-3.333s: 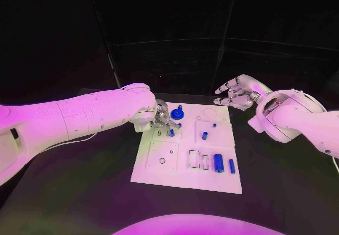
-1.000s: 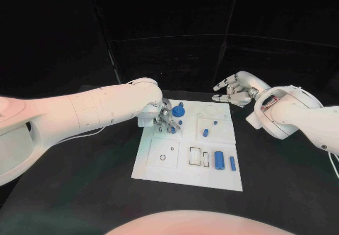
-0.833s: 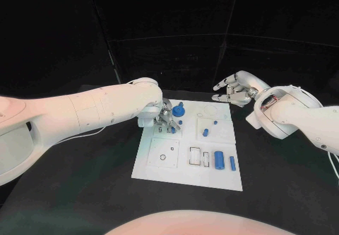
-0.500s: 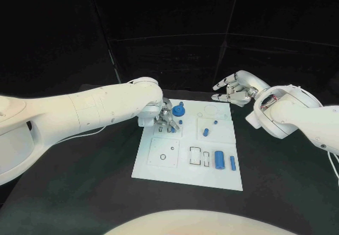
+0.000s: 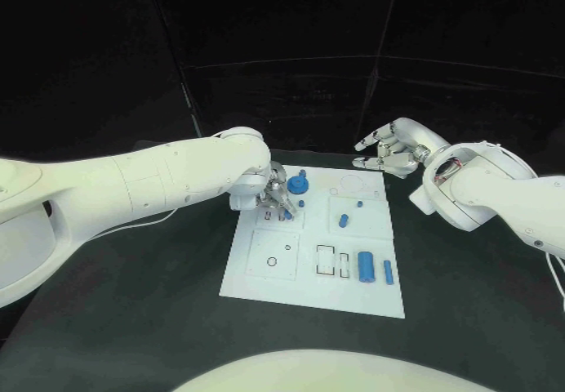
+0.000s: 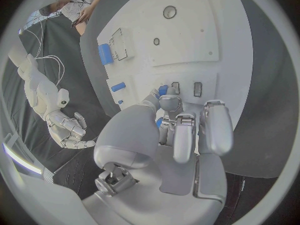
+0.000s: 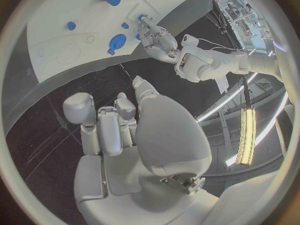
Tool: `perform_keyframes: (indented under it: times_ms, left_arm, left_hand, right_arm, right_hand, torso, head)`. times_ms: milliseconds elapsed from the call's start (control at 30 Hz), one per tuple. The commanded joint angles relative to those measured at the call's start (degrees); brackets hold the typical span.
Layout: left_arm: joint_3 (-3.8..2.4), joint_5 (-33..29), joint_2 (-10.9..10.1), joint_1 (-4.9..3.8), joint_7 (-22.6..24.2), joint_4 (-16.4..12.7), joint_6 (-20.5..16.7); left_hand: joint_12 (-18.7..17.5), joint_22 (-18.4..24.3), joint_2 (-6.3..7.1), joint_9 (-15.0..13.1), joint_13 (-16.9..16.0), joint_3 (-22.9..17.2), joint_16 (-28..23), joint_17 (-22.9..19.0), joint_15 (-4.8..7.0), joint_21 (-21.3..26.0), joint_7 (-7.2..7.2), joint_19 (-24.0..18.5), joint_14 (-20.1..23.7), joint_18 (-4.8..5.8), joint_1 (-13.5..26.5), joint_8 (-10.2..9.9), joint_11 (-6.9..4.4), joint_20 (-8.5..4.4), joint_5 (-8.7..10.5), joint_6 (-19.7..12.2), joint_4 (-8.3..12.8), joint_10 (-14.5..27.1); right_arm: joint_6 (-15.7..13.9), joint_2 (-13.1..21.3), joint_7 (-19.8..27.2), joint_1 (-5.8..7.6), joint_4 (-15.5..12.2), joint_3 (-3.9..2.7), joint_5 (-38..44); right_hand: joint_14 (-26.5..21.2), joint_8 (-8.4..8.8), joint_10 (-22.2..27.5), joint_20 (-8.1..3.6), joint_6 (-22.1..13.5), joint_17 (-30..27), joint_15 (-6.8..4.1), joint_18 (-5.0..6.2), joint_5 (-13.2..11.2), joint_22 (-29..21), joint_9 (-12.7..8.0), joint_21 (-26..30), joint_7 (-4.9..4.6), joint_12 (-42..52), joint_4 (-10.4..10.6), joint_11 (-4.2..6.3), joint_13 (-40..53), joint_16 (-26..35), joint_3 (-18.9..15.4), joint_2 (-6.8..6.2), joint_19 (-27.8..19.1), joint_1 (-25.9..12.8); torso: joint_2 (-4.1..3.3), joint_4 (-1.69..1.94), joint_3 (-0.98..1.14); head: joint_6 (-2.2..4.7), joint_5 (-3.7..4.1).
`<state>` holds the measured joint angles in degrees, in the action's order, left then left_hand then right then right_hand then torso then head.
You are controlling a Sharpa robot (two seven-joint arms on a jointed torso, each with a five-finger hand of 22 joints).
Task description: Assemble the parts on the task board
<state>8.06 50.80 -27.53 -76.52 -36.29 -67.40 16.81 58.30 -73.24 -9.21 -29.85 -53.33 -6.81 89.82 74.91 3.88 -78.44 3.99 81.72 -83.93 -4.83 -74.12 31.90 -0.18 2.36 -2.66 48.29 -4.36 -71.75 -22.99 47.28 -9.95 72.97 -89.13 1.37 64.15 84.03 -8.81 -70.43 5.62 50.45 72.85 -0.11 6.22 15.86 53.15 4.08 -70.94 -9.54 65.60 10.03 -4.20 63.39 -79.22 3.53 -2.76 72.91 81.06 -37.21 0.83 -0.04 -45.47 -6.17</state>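
The white task board lies in the middle of the black table. My left hand hovers over its far left corner, and thumb and a finger pinch a small blue part right at two small slots. In the left wrist view the same small blue part sits at the fingertips. A round blue part stands just beyond the hand. My right hand floats past the board's far edge, fingers apart and holding nothing; the right wrist view shows that hand empty too.
A blue cylinder and a thin blue bar lie near the board's right front. Two smaller blue pieces sit on the far right plate beside a round recess. Black table surrounds the board.
Almost nothing differs: my left hand stays at the same slots with the small blue part, its fingers only slightly shifted. The right hand has kept still.
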Motion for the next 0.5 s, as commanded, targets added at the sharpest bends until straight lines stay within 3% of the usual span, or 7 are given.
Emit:
perform_keyframes:
  times_ms: [33,233,367,500]
  left_arm:
    - [0.07,-1.75,-0.65,0.06,-0.23,-0.36,-1.82]
    - [0.06,-3.37,-2.55,0.04,0.15,-2.15,-4.92]
    - [0.06,-3.71,-4.26,0.03,0.96,-3.91,-7.42]
    - [0.07,-3.83,-5.53,0.03,1.92,-5.42,-9.49]
  left_hand:
    - [-0.05,-0.22,1.99,-0.75,-0.11,-15.99,0.18,15.09,0.00,-0.30,0.12,-0.19,-6.07,1.01,3.76,0.48,0.28,0.28,-0.69,0.24,10.42,-0.50]
    - [0.26,-0.46,4.70,-2.01,-0.25,-24.30,0.18,15.09,-0.22,-0.27,0.51,-0.11,-6.07,0.98,8.28,1.65,-0.24,0.18,-0.16,0.14,11.26,-1.04]
    - [0.60,-0.90,6.24,-2.98,-0.48,-29.21,0.18,15.09,-0.11,-0.44,0.27,0.12,-6.07,1.05,10.36,2.71,-0.09,0.13,-0.31,0.18,11.75,-1.61]
    - [0.76,-1.25,7.41,-3.59,-0.54,-31.69,0.18,15.09,-0.03,-0.61,0.14,0.32,-6.07,1.13,11.50,3.42,-0.15,0.16,-2.81,0.23,11.99,-1.94]
  right_arm:
    - [0.68,-0.15,-0.08,0.12,0.15,-0.05,-0.16]
    - [0.93,-0.42,-0.12,0.11,0.42,-0.04,-0.17]
    - [1.01,-0.60,-0.08,0.10,0.68,-0.03,-0.17]
    - [1.04,-0.73,-0.03,0.10,0.88,-0.03,-0.17]
  right_hand:
    - [2.19,-0.34,-0.15,0.05,-0.14,-0.09,-0.26,0.67,0.28,-0.07,-0.07,0.28,0.11,0.12,0.54,-0.04,-0.09,-0.10,-0.07,0.66,0.20,-0.18]
    - [2.17,-0.37,-0.14,0.05,-0.13,-0.14,-0.25,0.68,0.14,-0.18,-0.07,0.36,0.11,0.13,0.67,-0.05,-0.10,-0.04,-0.16,0.64,0.17,-0.26]
    - [2.17,-0.38,-0.15,0.05,-0.11,-0.14,-0.25,0.68,0.15,-0.20,-0.06,0.37,0.12,0.15,0.68,-0.04,-0.08,-0.04,-0.16,0.65,0.17,-0.26]
    - [2.17,-0.40,-0.17,0.05,-0.09,-0.13,-0.25,0.68,0.17,-0.21,-0.06,0.38,0.12,0.16,0.69,-0.04,-0.07,-0.04,-0.16,0.65,0.17,-0.25]
  torso:
    - [0.05,0.04,-0.03]
    - [0.05,0.10,0.02]
    - [0.04,0.32,0.01]
    - [0.00,0.34,0.00]
  head:
    - [0.17,-0.15]
    - [0.21,-0.19]
    - [0.27,-0.15]
    - [0.21,-0.30]
